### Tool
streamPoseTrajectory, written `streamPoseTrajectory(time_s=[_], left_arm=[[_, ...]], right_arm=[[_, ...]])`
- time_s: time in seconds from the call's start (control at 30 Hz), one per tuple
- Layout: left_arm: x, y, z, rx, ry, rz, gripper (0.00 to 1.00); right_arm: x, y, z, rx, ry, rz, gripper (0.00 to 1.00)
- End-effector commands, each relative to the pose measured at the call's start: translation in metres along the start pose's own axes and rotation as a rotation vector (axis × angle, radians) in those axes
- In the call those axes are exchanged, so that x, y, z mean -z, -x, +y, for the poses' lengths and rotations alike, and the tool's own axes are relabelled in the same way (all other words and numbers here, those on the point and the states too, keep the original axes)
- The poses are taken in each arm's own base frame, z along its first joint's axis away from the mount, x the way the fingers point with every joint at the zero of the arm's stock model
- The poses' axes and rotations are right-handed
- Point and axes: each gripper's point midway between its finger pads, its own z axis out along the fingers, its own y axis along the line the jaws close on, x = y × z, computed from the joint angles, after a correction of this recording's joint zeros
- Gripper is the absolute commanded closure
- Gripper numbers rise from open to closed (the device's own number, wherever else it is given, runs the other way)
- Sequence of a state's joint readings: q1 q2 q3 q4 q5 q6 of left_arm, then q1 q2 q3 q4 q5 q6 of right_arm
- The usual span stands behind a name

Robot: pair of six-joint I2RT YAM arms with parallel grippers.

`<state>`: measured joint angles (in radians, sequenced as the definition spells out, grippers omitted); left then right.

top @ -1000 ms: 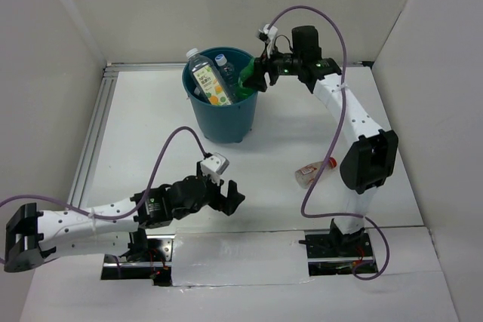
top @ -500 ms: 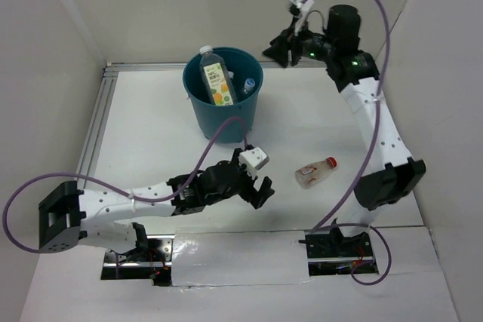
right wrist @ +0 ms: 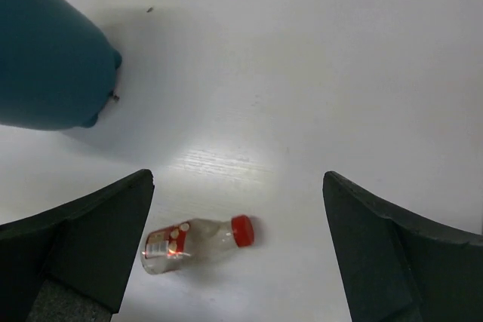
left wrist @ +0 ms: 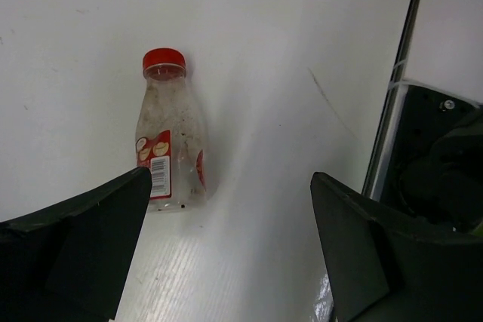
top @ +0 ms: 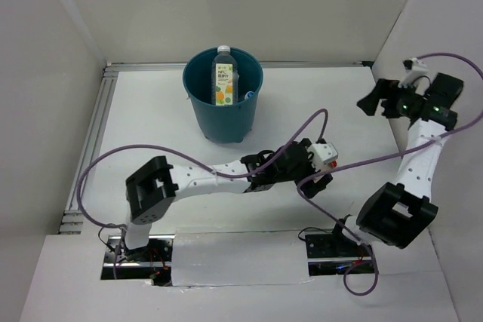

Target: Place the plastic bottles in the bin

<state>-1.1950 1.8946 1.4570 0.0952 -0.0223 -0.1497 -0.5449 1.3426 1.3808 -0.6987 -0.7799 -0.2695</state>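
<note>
Red-capped bottle (left wrist: 170, 141) lies on the surface (left wrist: 287, 28) just ahead of the left gripper (left wrist: 230, 179), toward its left finger. A barcode shows, but the red label's print is unreadable. The right gripper (right wrist: 238, 179) hangs above it; both gape wide, empty.

Bottle (left wrist: 170, 141): clear plastic, scuffed and speckled. Its cap (left wrist: 164, 59) is glossy red plastic; label (left wrist: 155, 157) could be printed film or paper, can't tell. Table (left wrist: 287, 35): white, matt, faint ribbed grain close up, one dark scratch. Bin (right wrist: 45, 58): smooth teal plastic, soft sheen. Left gripper (left wrist: 228, 179): matt black plastic. Rail (top: 92, 137): dull silver metal.
</note>
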Motion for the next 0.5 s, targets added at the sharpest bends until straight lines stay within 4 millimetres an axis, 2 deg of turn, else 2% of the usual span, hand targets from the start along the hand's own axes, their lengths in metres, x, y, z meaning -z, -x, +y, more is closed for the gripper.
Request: streamPoseTrajectory(time_s=[0.0, 0.07, 0.13, 0.17, 0.2, 0.23, 0.3, 0.47], left_arm=[[-0.024, -0.009, -0.006, -0.064, -0.038, 0.049, 0.00], [-0.034, -0.026, 0.001, -0.078, -0.012, 0.103, 0.00], [-0.050, -0.042, 0.009, -0.081, 0.029, 0.141, 0.00], [-0.054, -0.051, 0.017, -0.084, 0.071, 0.170, 0.00], [-0.059, -0.050, 0.022, -0.087, 0.099, 0.173, 0.00], [-0.067, -0.068, 0.027, -0.079, 0.128, 0.210, 0.00], [-0.071, -0.080, 0.037, -0.087, 0.182, 0.237, 0.00], [-0.075, -0.093, 0.048, -0.087, 0.243, 0.262, 0.02]], right_arm=[[0.050, 0.008, 0.006, 0.007, 0.033, -0.085, 0.00], [0.059, -0.001, 0.002, -0.039, 0.060, -0.085, 0.00], [0.073, -0.010, -0.014, -0.060, 0.042, -0.101, 0.00], [0.074, -0.018, -0.014, -0.076, 0.076, -0.096, 0.00], [0.078, -0.023, -0.019, -0.086, 0.072, -0.098, 0.00], [0.078, -0.027, -0.015, -0.077, 0.089, -0.091, 0.00], [0.079, -0.035, -0.011, -0.040, 0.110, -0.065, 0.00], [0.080, -0.043, 0.000, 0.008, 0.110, -0.081, 0.00]])
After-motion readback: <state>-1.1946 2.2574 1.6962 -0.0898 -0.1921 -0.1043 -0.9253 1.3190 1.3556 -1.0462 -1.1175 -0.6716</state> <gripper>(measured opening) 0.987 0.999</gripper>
